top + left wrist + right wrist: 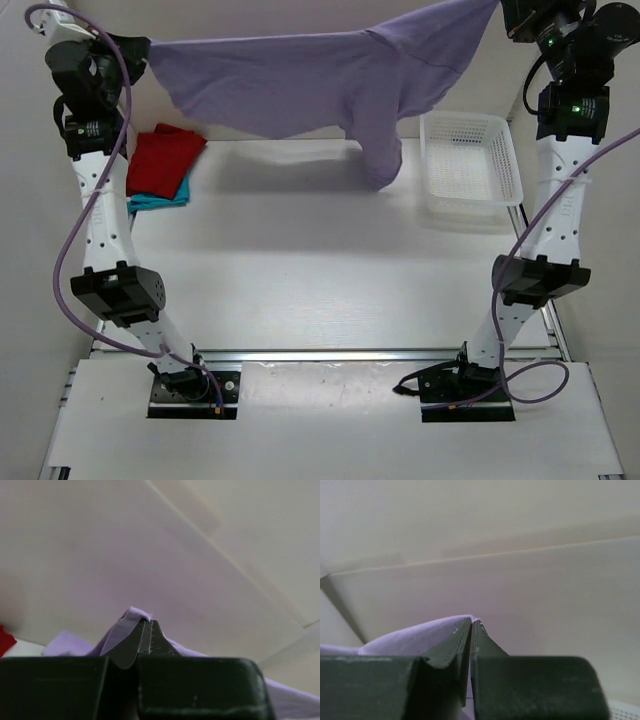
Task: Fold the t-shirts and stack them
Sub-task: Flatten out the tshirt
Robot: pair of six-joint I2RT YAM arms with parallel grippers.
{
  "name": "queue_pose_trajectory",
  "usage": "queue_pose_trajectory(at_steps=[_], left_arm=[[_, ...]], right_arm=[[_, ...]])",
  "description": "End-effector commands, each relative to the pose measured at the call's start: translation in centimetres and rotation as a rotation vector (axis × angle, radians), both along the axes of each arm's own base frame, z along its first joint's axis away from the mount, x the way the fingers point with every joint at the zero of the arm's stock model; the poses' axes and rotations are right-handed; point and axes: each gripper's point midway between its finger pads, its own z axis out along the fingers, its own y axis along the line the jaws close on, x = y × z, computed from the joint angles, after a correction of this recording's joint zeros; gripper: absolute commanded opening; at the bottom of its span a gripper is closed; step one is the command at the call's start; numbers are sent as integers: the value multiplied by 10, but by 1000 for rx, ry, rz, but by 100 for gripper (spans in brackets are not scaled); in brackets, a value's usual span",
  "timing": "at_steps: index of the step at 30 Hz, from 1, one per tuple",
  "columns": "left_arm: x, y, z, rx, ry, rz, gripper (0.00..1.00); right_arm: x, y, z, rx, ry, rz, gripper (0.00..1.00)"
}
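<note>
The lilac t-shirt (pixel 320 85) hangs stretched in the air between both grippers, high over the far half of the table, one sleeve drooping down at the middle. My left gripper (pixel 140 48) is shut on its left corner (pixel 127 622). My right gripper (pixel 505 10) is shut on its right corner (pixel 420 635). The dark red t-shirt (pixel 163 158) lies folded on the teal t-shirt (pixel 155 200) at the far left of the table.
A white plastic mesh basket (pixel 470 165) stands at the far right of the table, just right of the hanging sleeve. The white table top (pixel 320 270) stretches below the shirt toward the arm bases.
</note>
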Motion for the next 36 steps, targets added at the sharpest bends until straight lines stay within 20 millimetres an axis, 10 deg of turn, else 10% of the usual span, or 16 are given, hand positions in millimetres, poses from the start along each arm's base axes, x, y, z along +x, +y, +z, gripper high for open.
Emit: queue_pose_trajectory(at_steps=[1,8,10,11,12,13,16,17,21,26,30,36], left_arm=[[-6,24,8,-23,-14,57,0],[-16,22,-37,41,82,138,0],[-39,18,-74,71,105,165,0],[-43,17,-128,59,199,171,0],[-63,21,-117,54,144,197,0],[-70,20,-166,47,231,197,0],[-110,23,-224,46,319,219,0],[-121,24,-260,28,386,205,0],[-167,23,-327,15,507,197,0],[-209,7,-393,-40,631,135,0],[-232,2,-426,-54,704,118,0],[-238,8,-420,17,721,156,0]], right_arm=[[-23,11,26,-16,-80,35,0],[3,8,-92,-133,201,-81,0],[-16,18,-123,-165,264,-51,0],[-34,18,-119,-175,253,-78,0],[-35,28,-160,-199,313,-64,0],[-57,34,-154,-199,285,-47,0],[-101,71,-256,-138,473,73,0],[-119,78,-258,-130,472,80,0],[-193,99,-385,-141,750,82,0],[-287,91,-476,22,1010,123,0],[-315,98,-486,135,1065,179,0],[-333,91,-487,141,1100,76,0]])
